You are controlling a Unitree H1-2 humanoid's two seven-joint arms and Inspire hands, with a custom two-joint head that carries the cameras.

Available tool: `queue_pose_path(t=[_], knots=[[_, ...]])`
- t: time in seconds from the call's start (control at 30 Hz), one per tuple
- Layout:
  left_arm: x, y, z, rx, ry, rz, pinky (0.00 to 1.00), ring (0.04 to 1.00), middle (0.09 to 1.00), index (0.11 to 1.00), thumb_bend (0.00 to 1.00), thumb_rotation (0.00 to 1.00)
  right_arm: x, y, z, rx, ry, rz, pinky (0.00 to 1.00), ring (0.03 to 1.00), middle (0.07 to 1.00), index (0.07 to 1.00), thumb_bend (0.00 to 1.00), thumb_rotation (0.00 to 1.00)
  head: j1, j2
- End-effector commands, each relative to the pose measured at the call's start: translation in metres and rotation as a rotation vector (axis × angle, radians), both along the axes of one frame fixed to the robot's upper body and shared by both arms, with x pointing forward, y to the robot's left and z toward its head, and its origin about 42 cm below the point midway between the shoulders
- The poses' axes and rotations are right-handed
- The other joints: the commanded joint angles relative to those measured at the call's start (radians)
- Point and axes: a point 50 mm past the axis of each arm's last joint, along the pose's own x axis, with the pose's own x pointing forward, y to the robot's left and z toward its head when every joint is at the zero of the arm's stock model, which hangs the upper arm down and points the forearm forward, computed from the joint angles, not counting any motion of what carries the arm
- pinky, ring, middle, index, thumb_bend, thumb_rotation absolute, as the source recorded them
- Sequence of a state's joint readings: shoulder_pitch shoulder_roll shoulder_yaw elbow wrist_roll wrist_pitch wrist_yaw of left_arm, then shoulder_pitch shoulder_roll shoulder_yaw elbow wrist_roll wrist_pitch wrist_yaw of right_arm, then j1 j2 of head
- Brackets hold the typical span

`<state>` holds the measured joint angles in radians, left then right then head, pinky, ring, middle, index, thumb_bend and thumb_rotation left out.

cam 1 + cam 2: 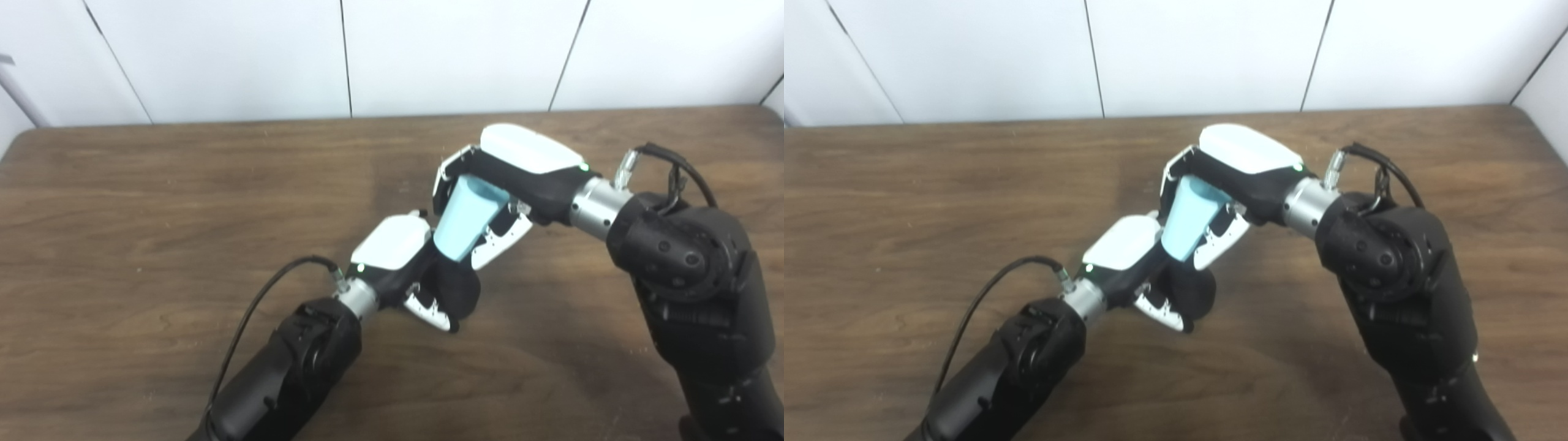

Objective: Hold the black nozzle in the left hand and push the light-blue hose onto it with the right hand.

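- Fingers (490,242) of the right hand (508,177) are wrapped around the upper, wider end of the light-blue hose (467,219).
- Left hand (416,269) is closed around the black nozzle (456,288), directly below the hose.
- Hose narrow end meets the nozzle top; depth of seating cannot be determined.
- Nozzle is held at table level, near the centre of the wooden table (153,208), with the hose held above it.
- Hose is tilted, wide end toward the right hand.

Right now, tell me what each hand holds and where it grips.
Right hand grips the light-blue hose around its wider upper end. Left hand grips the black nozzle at its body.
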<state>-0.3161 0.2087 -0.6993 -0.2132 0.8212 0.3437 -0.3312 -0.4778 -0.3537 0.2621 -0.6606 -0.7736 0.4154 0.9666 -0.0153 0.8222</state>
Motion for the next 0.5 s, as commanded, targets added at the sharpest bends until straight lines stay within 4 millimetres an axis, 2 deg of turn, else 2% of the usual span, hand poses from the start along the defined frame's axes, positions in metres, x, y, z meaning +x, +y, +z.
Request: queue_pose_path(t=[0.0, 0.47], knots=[[-0.0214, 0.0138, -0.0586, 0.19, 0.284, -0.022, 1.0, 0.702, 0.507, 0.461, 0.52, 0.0, -0.0076, 0.009, -0.0029, -0.091, -0.025, 0.098, 0.3, 0.427, 0.516, 0.506, 0.5, 0.0, -0.001, 0.001], [-0.0231, 0.0136, -0.0574, 0.198, 0.28, -0.028, 1.0, 0.712, 0.512, 0.453, 0.52, 0.0, -0.0082, 0.013, -0.0033, -0.152, -0.017, 0.134, 0.32, 0.432, 0.51, 0.47, 0.5, 0.0, -0.002, 0.007]])
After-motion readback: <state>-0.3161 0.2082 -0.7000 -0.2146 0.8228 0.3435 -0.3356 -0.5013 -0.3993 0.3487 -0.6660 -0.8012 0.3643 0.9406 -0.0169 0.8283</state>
